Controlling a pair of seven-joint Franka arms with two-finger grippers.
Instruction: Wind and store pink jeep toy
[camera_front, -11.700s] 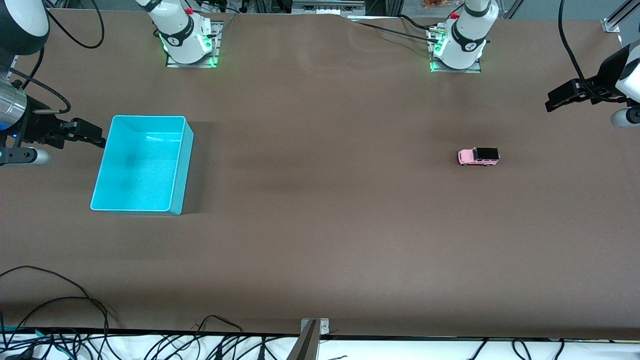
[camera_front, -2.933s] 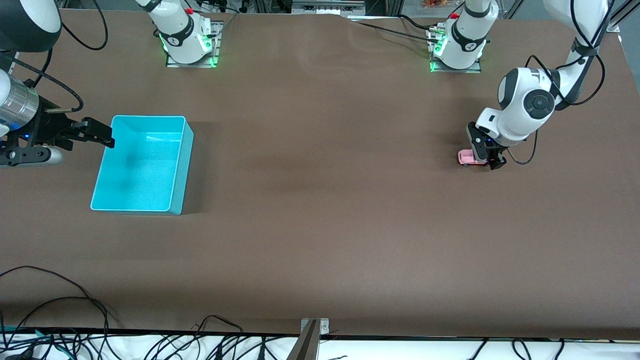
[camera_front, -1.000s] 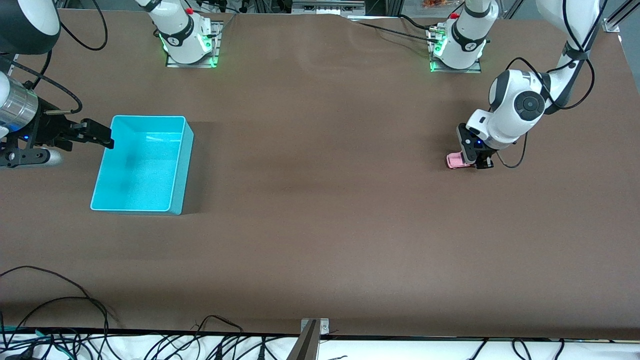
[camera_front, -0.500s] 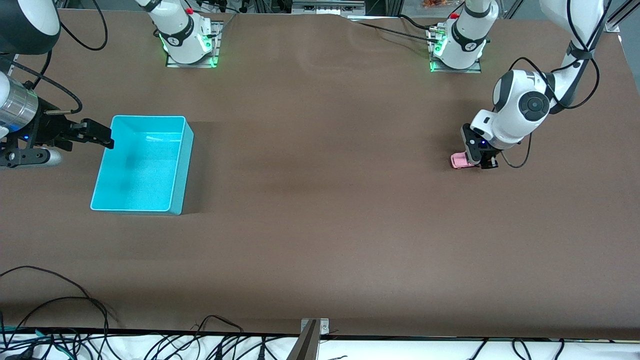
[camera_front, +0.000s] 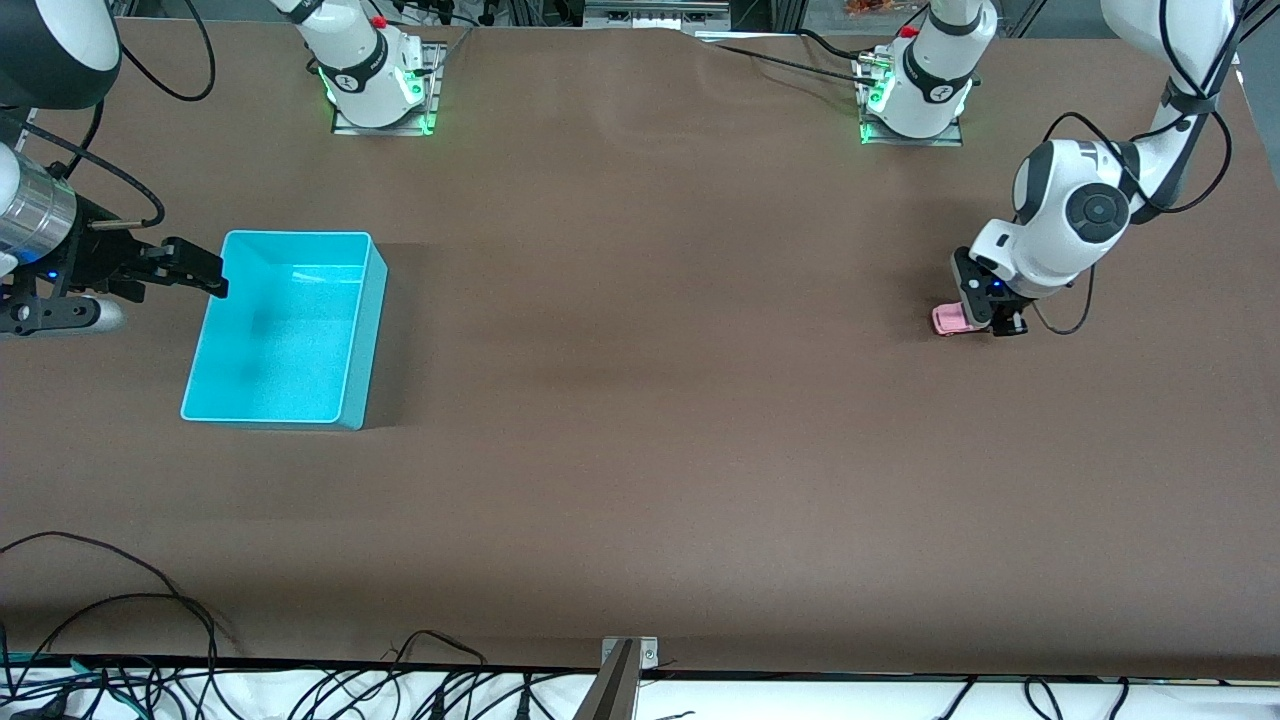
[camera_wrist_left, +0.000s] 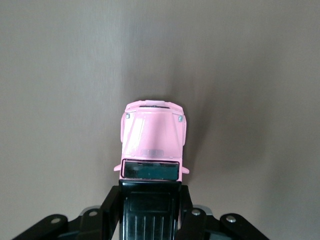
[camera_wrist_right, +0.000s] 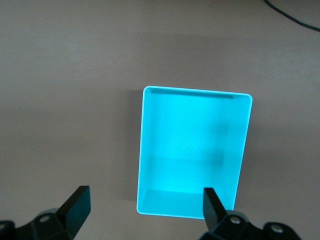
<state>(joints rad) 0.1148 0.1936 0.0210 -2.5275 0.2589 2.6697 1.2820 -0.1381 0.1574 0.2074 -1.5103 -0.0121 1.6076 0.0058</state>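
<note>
The pink jeep toy (camera_front: 950, 319) is our subject, but by size we start with the worktop (camera_front: 640, 450), then the turquoise bin (camera_front: 285, 330) at nine o'clock on it. Beside the bin's rim our right hand (camera_front: 190, 268) waits, fingers spread wide. At three o'clock our left hand (camera_front: 985, 318) clamps the jeep's black roof (camera_wrist_left: 150, 210), wheels on the worktop. We judge we're in the winding step; next, we'd drag it backward with the wheels pressed down, then carry it to the bin.
</note>
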